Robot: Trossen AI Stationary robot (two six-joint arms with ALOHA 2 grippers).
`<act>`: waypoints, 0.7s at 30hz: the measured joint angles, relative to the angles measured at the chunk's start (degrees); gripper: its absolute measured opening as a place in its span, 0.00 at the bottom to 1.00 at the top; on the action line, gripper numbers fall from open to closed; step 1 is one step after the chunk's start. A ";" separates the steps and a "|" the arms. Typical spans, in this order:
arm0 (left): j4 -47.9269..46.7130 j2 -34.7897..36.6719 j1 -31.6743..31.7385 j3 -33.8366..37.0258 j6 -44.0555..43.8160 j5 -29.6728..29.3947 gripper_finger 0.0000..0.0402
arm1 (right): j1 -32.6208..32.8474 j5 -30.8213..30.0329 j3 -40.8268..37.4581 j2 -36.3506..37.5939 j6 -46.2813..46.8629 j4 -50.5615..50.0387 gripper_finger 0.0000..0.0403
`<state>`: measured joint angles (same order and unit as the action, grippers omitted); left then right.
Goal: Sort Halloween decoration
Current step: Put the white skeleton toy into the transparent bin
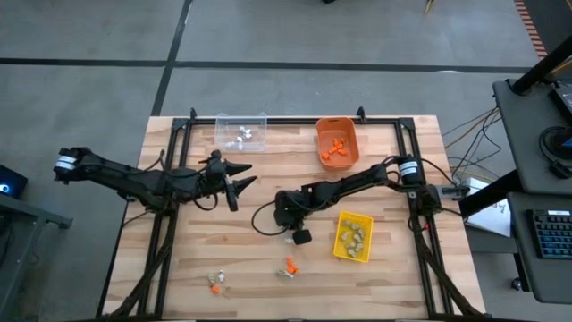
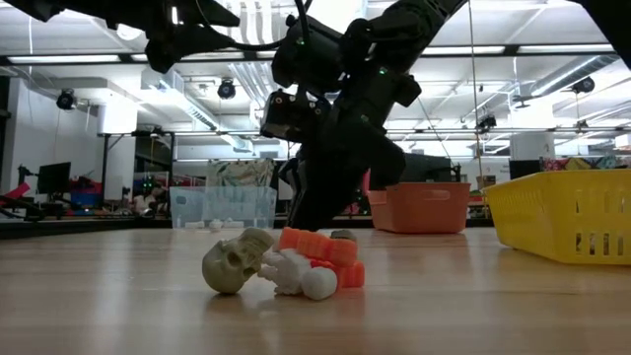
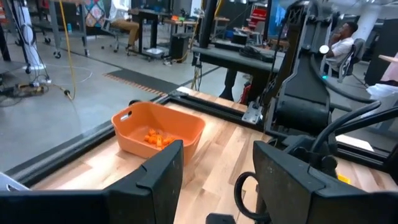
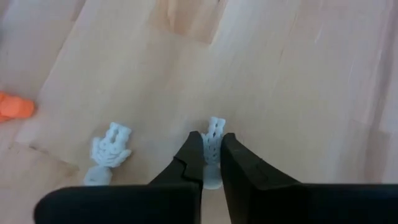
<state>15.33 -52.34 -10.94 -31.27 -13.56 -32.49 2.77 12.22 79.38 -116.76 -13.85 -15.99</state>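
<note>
the right gripper (image 4: 211,163) is down at the table near its middle, its two dark fingers (image 4: 186,163) clamped on a small white skeleton (image 4: 215,134) whose ribbed chest sticks out past the tips. a second white skeleton (image 4: 109,148) lies flat on the wood just beside it, and an orange piece (image 4: 13,107) sits farther off at the edge of that view.

the left gripper (image 1: 239,182) hangs above the table toward the clear bin, its fingers (image 3: 163,174) apart with nothing between them.

the clear bin (image 1: 241,131) at the far edge of the table holds a few white pieces. beside it the orange bin (image 1: 337,143), smooth plastic with rounded corners and a slot handle, holds a small heap of orange pieces (image 1: 334,148). the yellow basket (image 1: 352,235), with slatted sides, sits just beside the right arm and holds dull tan-grey pieces (image 1: 354,236).

more decorations lie loose on the near part of the table: one small cluster (image 1: 289,266) in front of the right gripper and another (image 1: 215,283) nearer the left corner. up close in the low view, one cluster is a tan-grey skull (image 2: 237,261) with hollow eye sockets, touching a knobbly white skeleton (image 2: 301,276) and a ridged bright orange piece (image 2: 325,251); they look like moulded plastic.

the table (image 1: 250,246) is pale wooden planks with a black frame.
</note>
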 joint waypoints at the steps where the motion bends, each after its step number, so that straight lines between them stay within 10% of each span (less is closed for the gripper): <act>1: 0.01 0.59 0.00 0.00 0.54 0.00 0.44 | -0.24 -0.15 0.35 0.21 -0.30 -0.05 0.05; 12: -0.01 10.23 0.00 0.00 7.08 0.01 0.44 | -7.46 -0.35 11.63 1.36 -6.93 0.33 0.05; 21: -0.17 15.76 0.00 0.00 12.42 0.02 0.44 | -18.04 -0.34 14.30 1.38 -11.19 22.57 0.05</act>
<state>15.16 -36.58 -10.94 -31.27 -1.14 -32.47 -15.26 11.88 93.67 -115.37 -25.05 6.58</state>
